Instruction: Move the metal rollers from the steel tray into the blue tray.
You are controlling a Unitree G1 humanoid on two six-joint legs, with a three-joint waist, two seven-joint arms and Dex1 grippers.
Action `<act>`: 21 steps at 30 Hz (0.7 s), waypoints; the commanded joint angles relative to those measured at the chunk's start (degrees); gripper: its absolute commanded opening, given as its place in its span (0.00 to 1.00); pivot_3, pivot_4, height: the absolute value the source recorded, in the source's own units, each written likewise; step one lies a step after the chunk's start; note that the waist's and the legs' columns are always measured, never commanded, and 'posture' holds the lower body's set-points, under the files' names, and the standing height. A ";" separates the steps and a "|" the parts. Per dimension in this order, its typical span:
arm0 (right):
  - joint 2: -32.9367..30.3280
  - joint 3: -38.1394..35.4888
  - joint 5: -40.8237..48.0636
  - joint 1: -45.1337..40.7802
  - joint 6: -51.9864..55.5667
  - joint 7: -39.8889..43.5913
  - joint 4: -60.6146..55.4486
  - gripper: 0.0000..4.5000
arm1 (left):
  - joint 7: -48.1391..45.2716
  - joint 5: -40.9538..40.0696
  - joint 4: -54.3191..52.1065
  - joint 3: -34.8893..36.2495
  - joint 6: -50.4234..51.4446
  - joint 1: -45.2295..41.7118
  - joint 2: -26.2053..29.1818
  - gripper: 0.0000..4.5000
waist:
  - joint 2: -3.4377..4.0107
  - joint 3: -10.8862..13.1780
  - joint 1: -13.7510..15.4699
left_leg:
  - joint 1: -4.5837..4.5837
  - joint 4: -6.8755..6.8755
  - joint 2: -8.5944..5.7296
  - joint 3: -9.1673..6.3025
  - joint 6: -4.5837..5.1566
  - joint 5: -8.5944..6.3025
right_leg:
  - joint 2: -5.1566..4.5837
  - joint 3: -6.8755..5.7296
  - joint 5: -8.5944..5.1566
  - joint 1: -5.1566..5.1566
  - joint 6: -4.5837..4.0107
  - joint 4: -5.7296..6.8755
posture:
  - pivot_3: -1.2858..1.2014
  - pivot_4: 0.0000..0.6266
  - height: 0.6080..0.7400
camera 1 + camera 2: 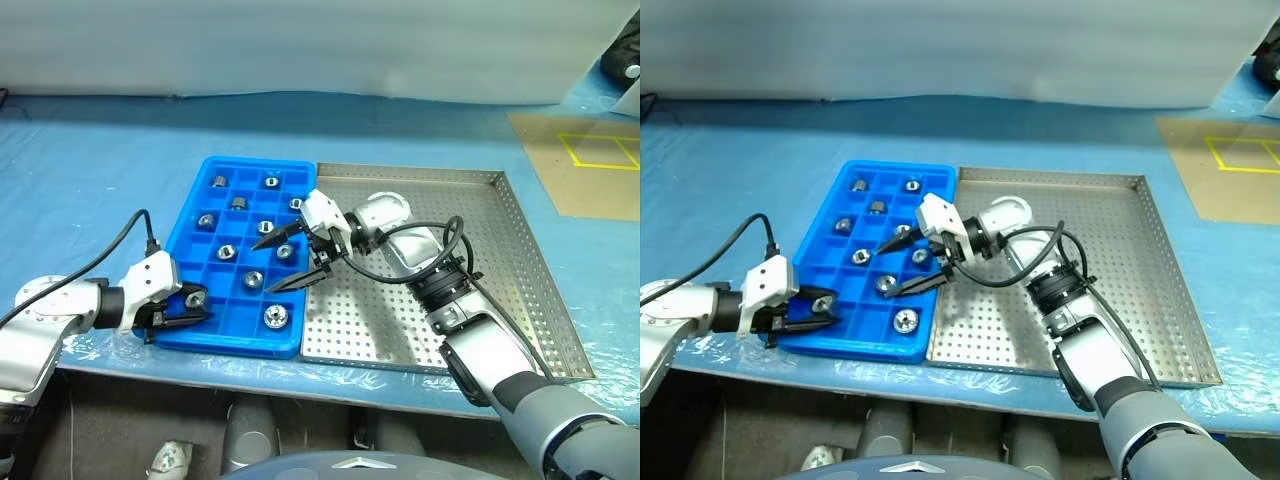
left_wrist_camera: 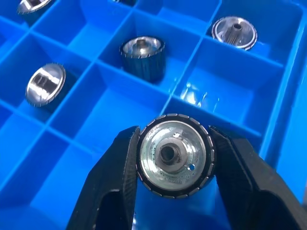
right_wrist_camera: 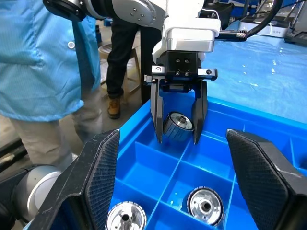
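The blue tray (image 1: 260, 163) lies left of the steel tray (image 1: 490, 250), edge to edge. Several metal rollers (image 1: 276, 317) sit in separate compartments of the blue tray. I see no roller on the steel tray's perforated floor. At the blue tray's near-left corner my left gripper (image 1: 190, 302) is shut on one metal roller (image 2: 173, 154), held just above a compartment there. The right wrist view shows this roller (image 3: 178, 126) between the left gripper's fingers (image 3: 156, 117). My right gripper (image 1: 263, 269) stands open over the blue tray's right side, holding nothing.
The table is covered in blue sheeting, and its front edge runs close under both trays. A tan board with yellow tape (image 1: 590, 160) lies at the back right. Beyond the table, behind my left arm, stands a person in a blue coat (image 3: 43, 57).
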 commanded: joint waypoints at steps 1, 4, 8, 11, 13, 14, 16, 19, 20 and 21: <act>-1.50 -0.72 -0.82 0.19 -1.21 0.05 -2.16 0.81 | -0.78 1.74 1.26 -1.87 -2.88 -1.10 0.70 0.43 | -0.01 0.00 -0.03 | 0.01 0.01 0.00 0.00 -0.01 0.00 | 0.00 0.00 0.00 0.00 0.00 0.03 | 0.64 0.24 1.00; -2.89 -1.16 -0.80 0.50 -0.56 0.37 -2.09 0.81 | -1.35 1.50 1.83 -2.30 -3.04 -1.64 0.88 0.43 | 0.00 0.00 -0.09 | 0.05 0.02 -0.01 0.00 -0.07 0.04 | 0.00 0.04 0.00 0.00 0.00 0.08 | 0.63 0.24 1.00; -4.19 -1.29 -0.68 1.02 0.05 0.52 -2.35 0.81 | -1.61 2.10 2.79 -2.92 -3.92 -2.04 1.21 0.43 | 0.00 -0.01 -0.10 | 0.07 0.03 -0.01 0.00 -0.10 0.06 | 0.00 0.04 -0.01 0.00 -0.02 0.15 | 0.63 0.24 1.00; -4.40 -1.25 -0.59 1.18 0.26 0.33 -2.59 0.81 | -1.44 2.31 3.33 -3.30 -4.22 -2.38 1.06 0.43 | 0.00 -0.01 -0.11 | 0.09 0.05 -0.01 0.00 -0.11 0.07 | 0.00 0.06 -0.01 0.00 -0.02 0.20 | 0.63 0.24 1.00; -4.40 -1.34 -0.49 1.27 0.53 0.07 -2.83 0.81 | -1.27 2.14 3.42 -3.43 -3.74 -2.60 0.81 0.43 | 0.00 -0.01 -0.10 | 0.11 0.05 -0.01 0.00 -0.11 0.07 | 0.00 0.06 -0.02 0.00 -0.03 0.23 | 0.63 0.24 1.00; -4.40 -1.40 -0.46 1.34 0.61 -0.04 -2.94 0.81 | -0.97 2.49 3.49 -3.54 -3.83 -2.76 0.80 0.43 | 0.00 -0.01 -0.10 | 0.11 0.05 -0.01 0.00 -0.11 0.07 | 0.00 0.06 -0.02 0.00 -0.03 0.24 | 0.63 0.24 1.00; -4.42 -1.54 -0.44 1.45 0.65 -0.21 -3.01 0.81 | -2.02 2.11 3.59 -3.81 -2.54 -2.96 1.68 0.43 | 0.00 -0.01 -0.10 | 0.11 0.08 -0.01 0.00 -0.11 0.07 | 0.00 0.06 -0.02 0.01 -0.03 0.26 | 0.63 0.24 1.00; -4.43 -1.63 -0.38 1.63 0.72 -0.45 -3.27 0.81 | -2.76 2.15 4.25 -3.69 -2.07 -3.22 2.50 0.58 | 0.00 -0.01 -0.16 | 0.12 0.10 -0.01 0.00 -0.11 0.07 | 0.00 0.06 -0.02 0.01 -0.03 0.28 | 0.63 0.24 1.00; -4.44 -1.63 -0.39 1.70 0.73 -0.53 -3.36 0.81 | -2.33 2.46 4.52 -3.56 -2.47 -3.38 2.42 0.63 | 0.00 -0.01 -0.23 | 0.13 0.10 -0.01 0.00 -0.11 0.07 | 0.01 0.07 -0.02 0.01 -0.03 0.28 | 0.63 0.24 1.00; -4.44 -1.65 -0.41 1.75 0.67 -0.61 -3.37 0.81 | -1.60 2.87 4.91 -3.51 -3.05 -3.76 2.10 0.69 | 0.00 -0.01 -0.25 | 0.12 0.09 0.00 0.00 -0.11 0.07 | 0.02 0.09 -0.02 0.01 -0.03 0.27 | 0.63 0.24 1.00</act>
